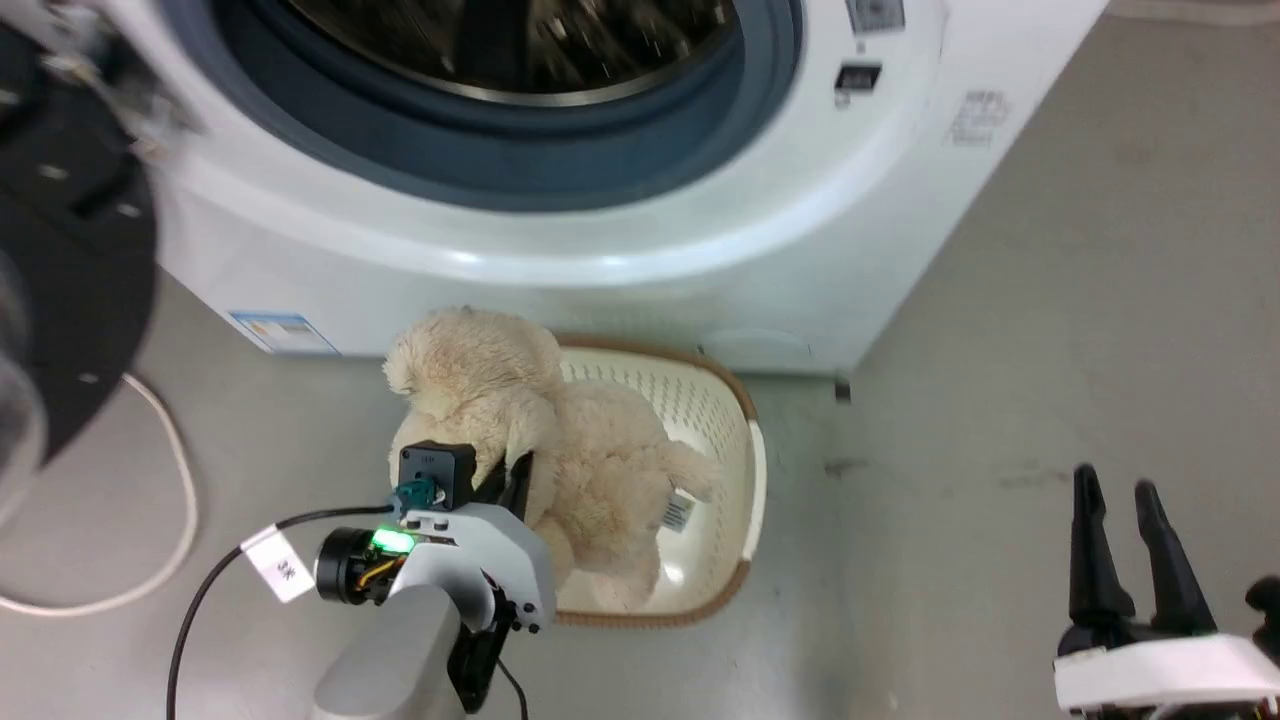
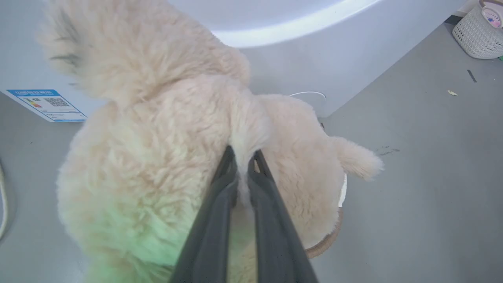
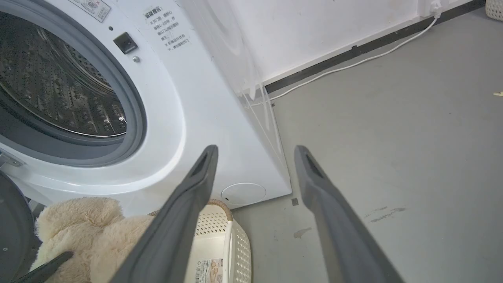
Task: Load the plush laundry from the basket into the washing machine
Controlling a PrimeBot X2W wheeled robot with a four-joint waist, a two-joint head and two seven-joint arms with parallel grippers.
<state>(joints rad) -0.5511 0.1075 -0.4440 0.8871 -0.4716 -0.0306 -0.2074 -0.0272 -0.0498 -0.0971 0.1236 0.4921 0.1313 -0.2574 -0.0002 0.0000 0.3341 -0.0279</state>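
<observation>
Gripping step: left claw [image 2: 243, 157] is clamping on a fur fold of the plush laundry [image 1: 590, 450] | toy is hanging over the basket [image 1: 738, 400], below the washing machine [image 1: 620, 260] opening | right claw [image 1: 1115, 482] is hanging apart, idle | next: lifting it high, into the drum [image 1: 520, 45].

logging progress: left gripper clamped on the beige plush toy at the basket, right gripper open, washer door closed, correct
The door is wrong: the head view shows the washing machine's door swung open at left, drum exposed. Left gripper clamped on the plush toy at the basket, right gripper open: correct.
</observation>
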